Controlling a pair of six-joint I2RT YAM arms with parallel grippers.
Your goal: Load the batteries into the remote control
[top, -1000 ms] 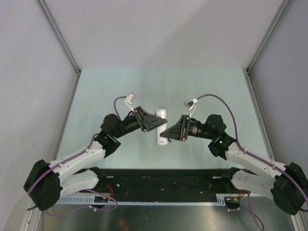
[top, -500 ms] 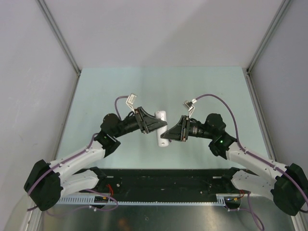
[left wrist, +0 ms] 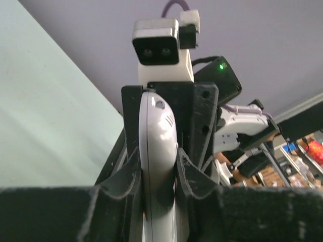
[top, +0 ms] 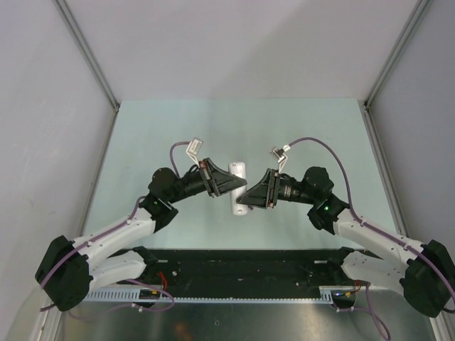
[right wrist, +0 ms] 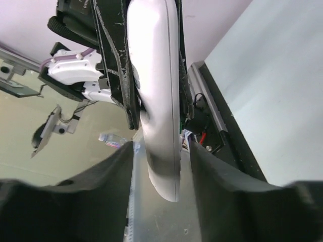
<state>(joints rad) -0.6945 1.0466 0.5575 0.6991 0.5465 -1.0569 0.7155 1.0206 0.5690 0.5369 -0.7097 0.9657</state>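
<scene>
Currently, arms: I see both black-and-white arms meeting tip to tip above the middle of the pale green surface, their bases at its near edge.
Remote control: the small white oblong plastic remote control sits between the two arm tips, its length running from near to far in the top view. It does not touch the surface.
Left fingers: the left fingers are clenched on the remote control, one black pad pressed against each side of the white shell, which rises narrow and upright between them.
Right fingers: the right fingers stand either side of the rounded end of the remote control. I see a sliver of gap on each side, so I read them as released, around it but not gripping.
Behind the remote, left wrist view: the right arm's white camera housing faces me, with a green light lit just beside it.
</scene>
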